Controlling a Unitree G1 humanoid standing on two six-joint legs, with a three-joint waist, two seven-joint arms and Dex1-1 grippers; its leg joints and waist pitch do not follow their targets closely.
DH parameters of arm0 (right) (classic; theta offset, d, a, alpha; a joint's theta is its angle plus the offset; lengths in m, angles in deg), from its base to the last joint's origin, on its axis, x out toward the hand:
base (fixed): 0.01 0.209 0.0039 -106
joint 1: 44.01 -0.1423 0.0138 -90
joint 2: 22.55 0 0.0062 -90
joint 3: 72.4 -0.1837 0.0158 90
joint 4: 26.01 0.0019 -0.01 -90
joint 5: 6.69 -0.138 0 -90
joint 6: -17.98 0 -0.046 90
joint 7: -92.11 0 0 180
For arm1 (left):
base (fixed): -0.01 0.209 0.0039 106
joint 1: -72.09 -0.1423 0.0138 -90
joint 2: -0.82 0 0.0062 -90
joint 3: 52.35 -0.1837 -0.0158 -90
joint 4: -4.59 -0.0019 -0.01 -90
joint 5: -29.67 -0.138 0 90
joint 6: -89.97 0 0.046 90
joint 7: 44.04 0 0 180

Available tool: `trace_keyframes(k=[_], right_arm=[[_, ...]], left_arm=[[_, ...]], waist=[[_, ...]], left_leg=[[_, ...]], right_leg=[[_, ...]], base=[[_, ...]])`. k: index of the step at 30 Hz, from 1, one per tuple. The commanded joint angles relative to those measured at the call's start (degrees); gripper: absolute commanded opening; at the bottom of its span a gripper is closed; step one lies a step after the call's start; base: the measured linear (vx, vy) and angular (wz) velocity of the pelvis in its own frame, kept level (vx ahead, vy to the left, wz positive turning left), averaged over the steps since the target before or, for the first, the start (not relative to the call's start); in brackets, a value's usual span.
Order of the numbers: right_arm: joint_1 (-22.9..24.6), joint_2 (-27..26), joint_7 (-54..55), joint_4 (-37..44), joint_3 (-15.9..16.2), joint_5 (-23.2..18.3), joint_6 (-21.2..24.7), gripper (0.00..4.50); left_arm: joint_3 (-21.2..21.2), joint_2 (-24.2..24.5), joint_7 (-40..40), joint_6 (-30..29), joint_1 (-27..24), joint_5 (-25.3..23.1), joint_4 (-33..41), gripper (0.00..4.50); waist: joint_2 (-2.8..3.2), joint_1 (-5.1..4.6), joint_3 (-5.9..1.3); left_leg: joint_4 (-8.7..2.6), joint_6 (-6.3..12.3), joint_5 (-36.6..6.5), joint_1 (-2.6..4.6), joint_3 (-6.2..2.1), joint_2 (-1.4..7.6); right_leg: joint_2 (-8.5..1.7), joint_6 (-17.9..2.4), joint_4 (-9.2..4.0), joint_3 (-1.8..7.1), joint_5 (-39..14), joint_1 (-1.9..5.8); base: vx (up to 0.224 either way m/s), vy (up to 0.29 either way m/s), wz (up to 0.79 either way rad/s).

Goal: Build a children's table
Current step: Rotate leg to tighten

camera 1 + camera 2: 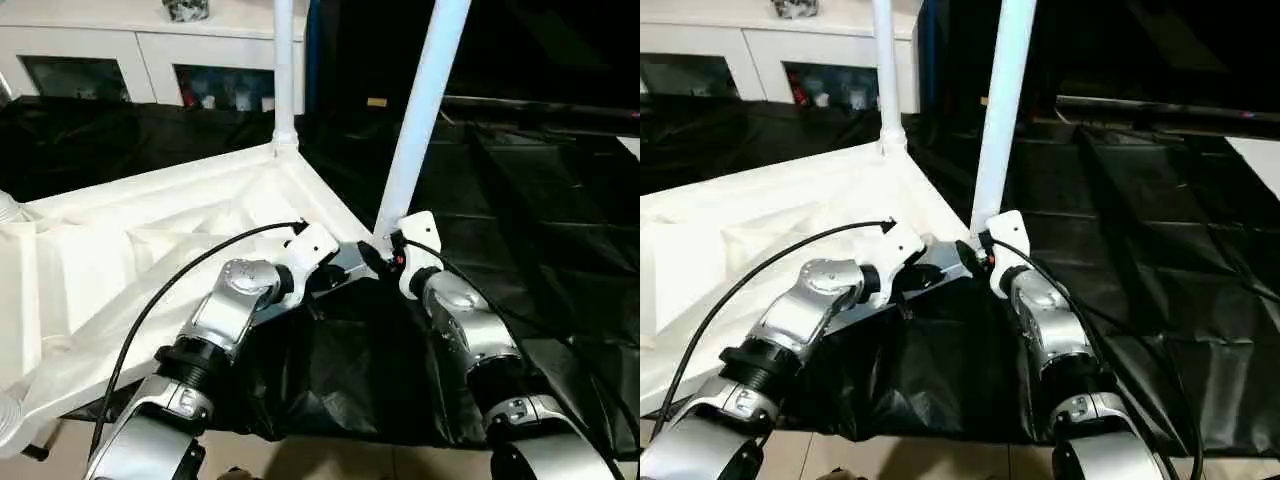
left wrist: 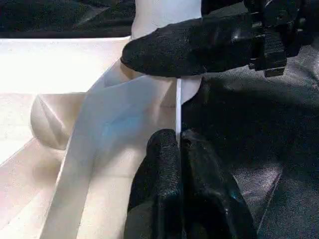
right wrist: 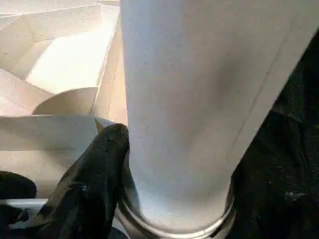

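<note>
The children's table top [image 1: 150,250] lies upside down on black sheeting, ribbed underside up. One white leg [image 1: 284,70] stands upright in the far corner socket. A second leg [image 1: 420,110] rises, leaning slightly right, from the near right corner socket [image 3: 174,226]. My right gripper [image 1: 385,250] is closed around the base of this leg, and one black finger [image 3: 94,184] lies against the tube. My left gripper [image 2: 178,139] is at the same corner. Its fingers are pressed together on the thin rim [image 2: 178,104] of the table top.
A white cabinet with glass doors [image 1: 100,60] stands behind the table top. Black sheeting [image 1: 520,200] covers the ground to the right and in front. Black cables [image 1: 190,270] arc over both forearms. Pale floor [image 1: 330,460] shows at the near edge.
</note>
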Motion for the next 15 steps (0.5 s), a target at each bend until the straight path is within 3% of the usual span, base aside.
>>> trace_keyframes(k=[1,4,6,15], right_arm=[[-0.06,-4.02,-6.06,-0.88,5.60,0.14,-0.30,3.39],[0.07,-0.97,-7.26,-0.72,6.40,1.91,-1.44,3.80],[0.65,0.85,-11.57,0.48,7.12,1.67,-2.27,3.80],[5.77,10.00,-32.39,10.25,10.10,-2.60,-1.29,3.80]], left_arm=[[-2.65,-3.15,1.29,3.62,2.10,1.83,0.94,0.00],[-2.12,-1.39,3.65,3.96,1.36,2.52,1.70,0.00],[-1.97,-0.30,5.17,4.89,0.92,2.74,1.90,0.00],[-1.82,5.07,16.30,6.56,-1.57,6.24,6.08,0.00]], waist=[[-0.33,0.00,-3.85],[-0.33,-0.05,-3.71],[-0.21,-0.03,-3.71],[-0.42,0.28,-3.88]], left_leg=[[-3.81,2.81,-10.05,0.47,-0.42,2.03],[-3.91,2.22,-11.90,0.58,-0.45,2.02],[-3.86,2.44,-12.12,0.56,-0.46,2.02],[-3.65,4.76,-9.80,0.33,-0.45,2.28]], right_leg=[[-4.57,-11.66,-4.44,2.78,-11.68,2.84],[-4.64,-10.90,-4.80,2.79,-15.08,2.76],[-4.63,-10.69,-4.87,2.81,-15.41,2.76],[-4.59,-12.58,-4.18,2.85,-9.87,3.16]], base=[[0.000,0.000,0.00],[0.000,0.000,0.00],[0.000,0.000,0.00],[0.000,0.000,0.00]])
